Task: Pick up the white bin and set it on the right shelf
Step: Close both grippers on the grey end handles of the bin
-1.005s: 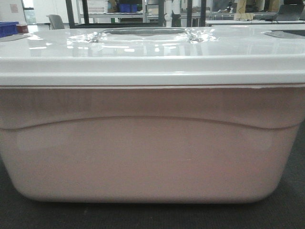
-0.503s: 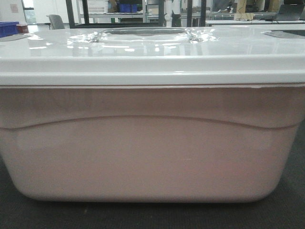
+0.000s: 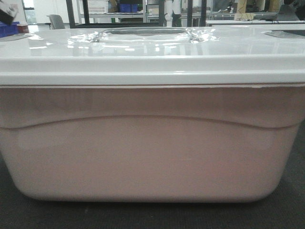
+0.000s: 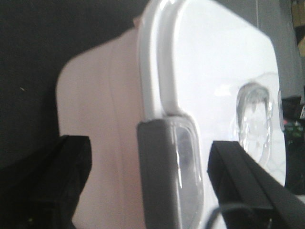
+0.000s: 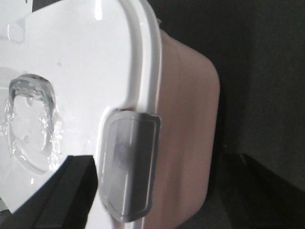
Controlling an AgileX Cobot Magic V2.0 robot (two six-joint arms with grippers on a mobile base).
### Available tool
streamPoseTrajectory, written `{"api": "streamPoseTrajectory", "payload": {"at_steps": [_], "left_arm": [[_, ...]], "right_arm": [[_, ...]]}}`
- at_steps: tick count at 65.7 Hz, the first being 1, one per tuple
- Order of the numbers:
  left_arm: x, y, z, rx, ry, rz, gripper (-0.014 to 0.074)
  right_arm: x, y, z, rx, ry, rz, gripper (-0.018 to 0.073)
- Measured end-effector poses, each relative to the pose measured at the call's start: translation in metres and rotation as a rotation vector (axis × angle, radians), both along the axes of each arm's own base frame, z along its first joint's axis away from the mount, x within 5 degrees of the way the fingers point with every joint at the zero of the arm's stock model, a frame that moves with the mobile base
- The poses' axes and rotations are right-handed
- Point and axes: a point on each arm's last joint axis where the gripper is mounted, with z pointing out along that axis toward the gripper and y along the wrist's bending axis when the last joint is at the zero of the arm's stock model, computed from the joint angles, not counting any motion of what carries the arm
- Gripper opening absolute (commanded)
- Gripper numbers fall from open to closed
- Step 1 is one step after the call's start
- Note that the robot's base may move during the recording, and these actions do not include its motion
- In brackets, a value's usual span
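Jaws spread wide on both arms, each pair straddling one end latch of the white bin (image 3: 152, 157).
Left gripper (image 4: 147, 148): black fingers (image 4: 47, 181) set well apart, one beside the pinkish side wall, the other over the glossy lid (image 4: 214, 71), grey latch (image 4: 164, 171) between them; contact cannot be told. Right gripper (image 5: 157, 162): same spread stance about the second grey latch (image 5: 128, 162) at the opposite end. Bin upright, lid on, resting on a dark surface (image 3: 290, 210) and filling the front view; curved moulded ridge (image 3: 152, 119) across its side; clear recessed handle (image 3: 143, 34) in the lid's middle. Behind it: blue crates (image 3: 127, 7), dark rack uprights (image 3: 70, 13), grey chair (image 3: 56, 21).
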Motion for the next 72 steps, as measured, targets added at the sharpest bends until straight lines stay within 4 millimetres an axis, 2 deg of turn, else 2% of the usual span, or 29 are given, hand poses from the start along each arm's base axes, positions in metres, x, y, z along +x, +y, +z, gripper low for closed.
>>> {"api": "streamPoseTrajectory", "payload": {"at_steps": [14,39,55,72], "left_arm": [[-0.003,-0.016,-0.001,0.000,-0.004,-0.067,0.0407],[-0.004,-0.020,-0.002,0.004,-0.004,-0.085,0.0407],[-0.006,-0.026,-0.002,0.006,-0.004,-0.113,0.0407],[-0.006,-0.026,-0.002,0.011,-0.005,-0.115,0.0407]], "right_arm": [[0.000,0.011,0.000,0.004,-0.005,0.038,0.0612],[0.006,0.017,-0.004,0.038,0.015,0.054,0.0612],[0.005,0.030,-0.003,0.053,0.011,0.099,0.0612],[0.005,0.031,-0.007,0.050,0.024,0.106,0.0612]]}}
